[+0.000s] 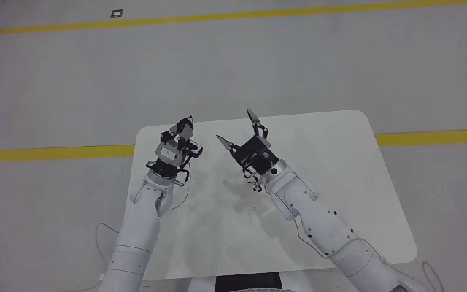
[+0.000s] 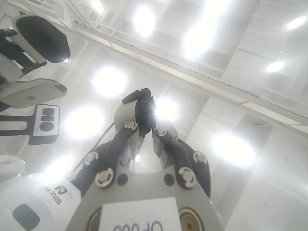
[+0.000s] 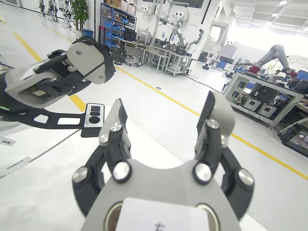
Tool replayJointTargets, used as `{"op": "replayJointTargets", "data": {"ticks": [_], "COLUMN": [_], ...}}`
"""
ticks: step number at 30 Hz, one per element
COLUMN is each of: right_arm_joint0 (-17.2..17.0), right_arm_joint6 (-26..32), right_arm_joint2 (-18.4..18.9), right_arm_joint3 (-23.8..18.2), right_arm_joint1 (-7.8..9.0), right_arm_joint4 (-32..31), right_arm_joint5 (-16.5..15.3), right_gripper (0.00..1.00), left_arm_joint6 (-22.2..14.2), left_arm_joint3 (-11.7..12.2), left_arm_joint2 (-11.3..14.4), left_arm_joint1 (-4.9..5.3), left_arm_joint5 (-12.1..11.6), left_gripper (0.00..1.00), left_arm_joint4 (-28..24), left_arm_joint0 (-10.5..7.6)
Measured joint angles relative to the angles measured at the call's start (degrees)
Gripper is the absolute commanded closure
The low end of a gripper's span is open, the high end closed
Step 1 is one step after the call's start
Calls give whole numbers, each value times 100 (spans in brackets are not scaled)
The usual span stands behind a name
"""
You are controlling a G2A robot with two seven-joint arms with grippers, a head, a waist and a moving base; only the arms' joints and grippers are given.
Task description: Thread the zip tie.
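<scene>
In the top view, both arms are raised over the white table (image 1: pixel 328 146). The left gripper (image 1: pixel 187 125) points away from the robot with its fingers pressed together. The right gripper (image 1: pixel 236 127) sits just beside it, jaws spread wide and angled toward it.

In the left wrist view, the left gripper (image 2: pixel 140 97) aims at the ceiling. It is clenched on a slim dark strip that I take to be the zip tie (image 2: pixel 143 121) (against the lamps it is a silhouette, so I cannot tell head from tail). The strip lies between the pads, and a short end seems to poke just past the tips.

In the right wrist view, the right gripper (image 3: pixel 166 102) is released, with nothing between its ribbed pads. The left gripper (image 3: pixel 108 58) is near but off to one side of that gap, so the tie is outside the right jaws and apart from them.

The step in hand looks like bringing the open right jaws to the tie's free end. To do it well, the gap should be lined up with the protruding end before closing. The pinch should be taken close to the end while leaving the very tip free. The left grip needs to be firm, so that the thin strip neither twists nor slides.
</scene>
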Motion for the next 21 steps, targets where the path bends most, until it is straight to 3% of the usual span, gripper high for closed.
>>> {"op": "replayJointTargets", "data": {"ticks": [7, 15, 21], "right_arm_joint0": [-287, -724, -748], "right_arm_joint6": [115, 81, 53], "right_arm_joint2": [621, 1424, 1483], "right_arm_joint3": [-205, -587, -607], "right_arm_joint1": [80, 224, 236], "right_arm_joint4": [288, 456, 445], "right_arm_joint5": [-83, -626, -706], "right_gripper": [0, 0, 0], "left_arm_joint6": [0, 0, 0], "left_arm_joint3": [0, 0, 0], "left_arm_joint2": [0, 0, 0], "left_arm_joint1": [0, 0, 0], "left_arm_joint5": [0, 0, 0], "left_gripper": [100, 100, 100], "left_arm_joint4": [0, 0, 0], "left_arm_joint0": [0, 0, 0]}}
